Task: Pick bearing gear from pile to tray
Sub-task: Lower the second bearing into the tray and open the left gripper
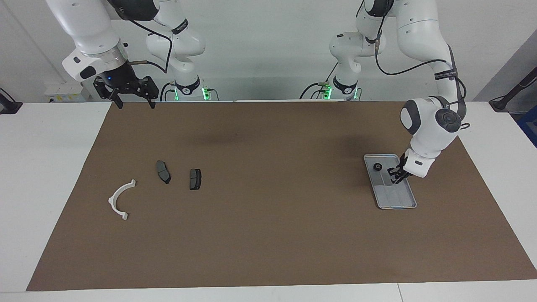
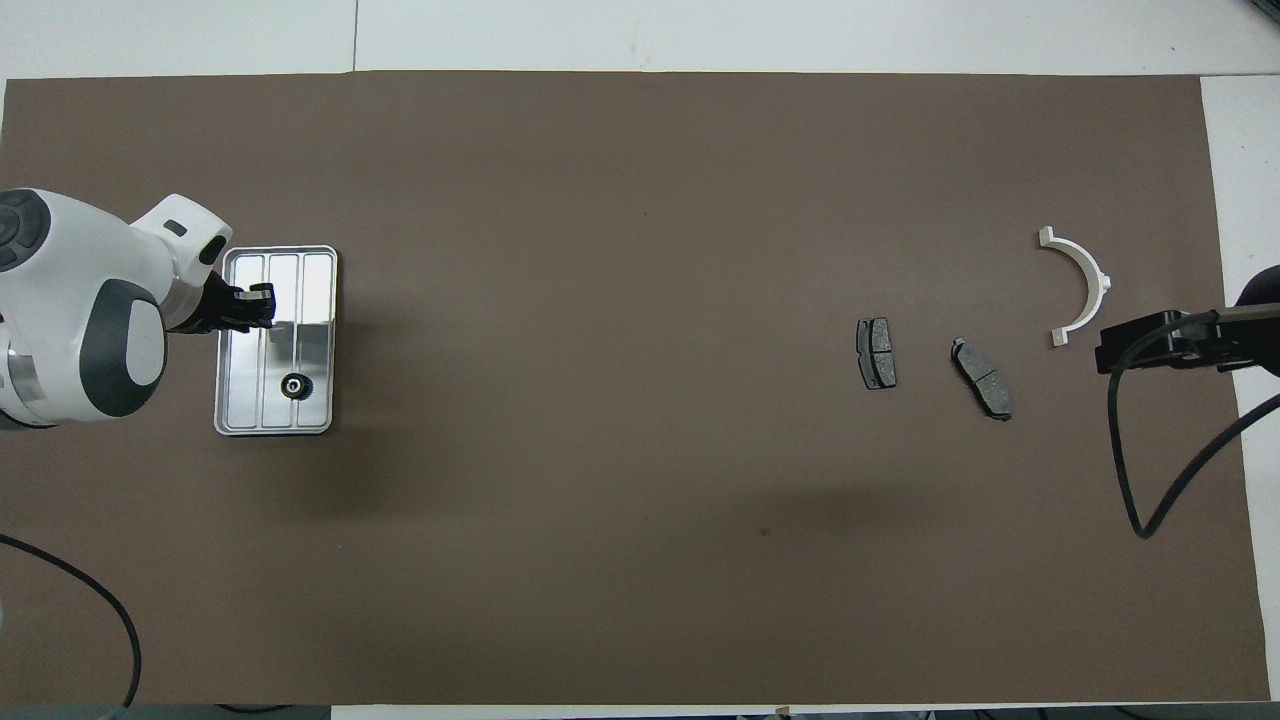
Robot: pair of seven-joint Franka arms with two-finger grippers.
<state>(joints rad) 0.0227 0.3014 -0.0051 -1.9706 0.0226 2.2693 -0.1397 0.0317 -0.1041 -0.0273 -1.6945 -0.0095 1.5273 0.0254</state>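
Note:
The silver tray (image 1: 409, 200) (image 2: 245, 400) lies on the brown mat at the left arm's end of the table. A small black bearing gear (image 1: 377, 166) (image 2: 294, 385) lies in the tray's end nearer the robots. My left gripper (image 1: 394, 178) (image 2: 262, 305) is low over the tray's middle, apart from that gear. The pile is a white half-ring bracket (image 1: 119, 199) (image 2: 1085, 280) and two dark brake pads (image 1: 163, 172) (image 1: 195, 179) (image 2: 982, 378) (image 2: 876, 353). My right gripper (image 1: 133, 100) (image 2: 1150, 340) waits raised high at the right arm's end, open and empty.
The brown mat (image 1: 268, 235) covers most of the white table. A black cable (image 2: 1150, 480) hangs from the right arm above the mat. Another cable (image 2: 90, 600) lies near the left arm's base.

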